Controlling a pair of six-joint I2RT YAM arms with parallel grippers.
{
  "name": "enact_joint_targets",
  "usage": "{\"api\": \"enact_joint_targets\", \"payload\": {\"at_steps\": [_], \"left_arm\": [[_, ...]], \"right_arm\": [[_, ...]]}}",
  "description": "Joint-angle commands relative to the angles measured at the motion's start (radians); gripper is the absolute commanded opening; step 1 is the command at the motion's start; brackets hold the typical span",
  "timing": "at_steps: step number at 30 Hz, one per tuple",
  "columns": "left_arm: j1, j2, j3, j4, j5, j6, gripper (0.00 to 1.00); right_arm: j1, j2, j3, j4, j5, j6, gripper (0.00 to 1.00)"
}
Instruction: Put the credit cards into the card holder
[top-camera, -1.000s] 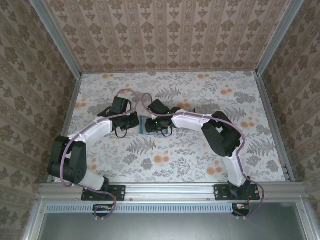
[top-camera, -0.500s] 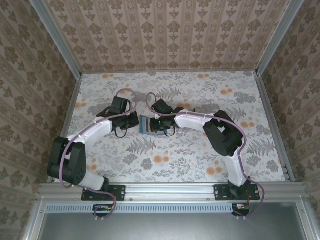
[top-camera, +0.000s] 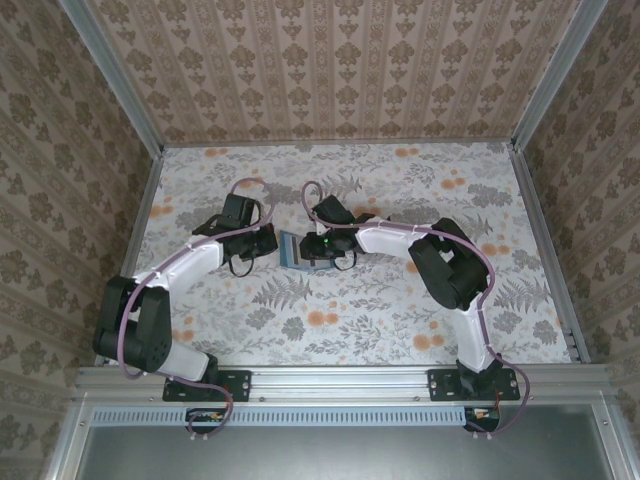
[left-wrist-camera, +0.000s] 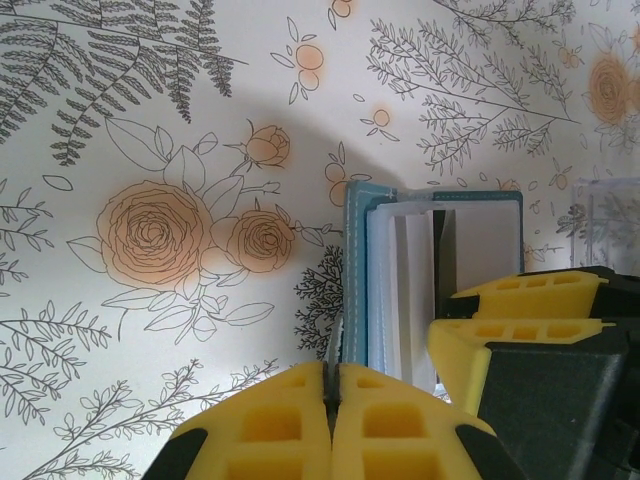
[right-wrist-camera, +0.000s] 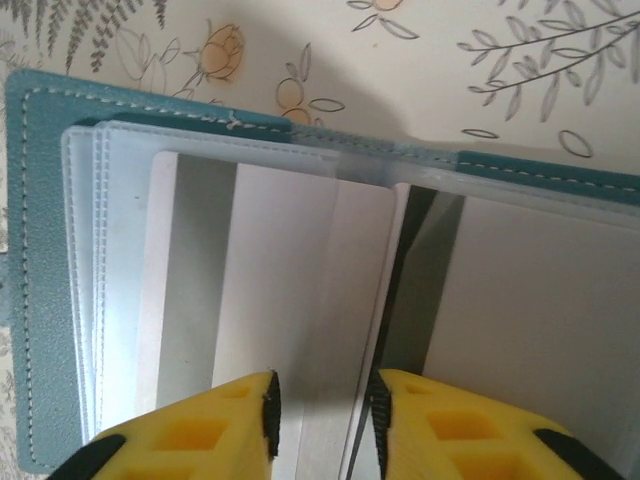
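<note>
Under the right gripper (right-wrist-camera: 320, 398), the card holder (right-wrist-camera: 40, 250) lies open.

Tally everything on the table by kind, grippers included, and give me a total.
card holder: 1
pale cards: 2
clear plastic tray: 1
grippers: 2 (left gripper, right gripper)
Total: 6
</note>
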Motion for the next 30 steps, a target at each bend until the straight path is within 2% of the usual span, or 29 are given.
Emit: {"api": "enact_joint_targets", "payload": {"at_steps": [1, 20, 22, 27, 30], "left_arm": [[0.004, -0.034, -0.005, -0.017, 0.008, -0.019, 0.0], [-0.003, -0.018, 0.002, -0.004, 0.021, -0.03, 0.0], [-0.006, -0.02, 0.005, -0.004, 0.021, -0.031, 0.0], [-0.007, -0.028, 0.014, -0.01, 0.027, -0.033, 0.0], [-0.007, -0.041, 0.023, -0.022, 0.026, -0.033, 0.0]], "right_arm": [[0.005, -0.004, 0.017, 0.017, -0.052, 0.022, 0.35], [0.033, 0.051, 0.082, -0.017, -0.059, 0.011, 0.35], [0.034, 0.051, 0.08, -0.008, -0.066, 0.013, 0.31], [0.034, 0.049, 0.086, -0.016, -0.065, 0.004, 0.12], [0.034, 0.035, 0.075, -0.007, -0.071, 0.0, 0.09]]}}
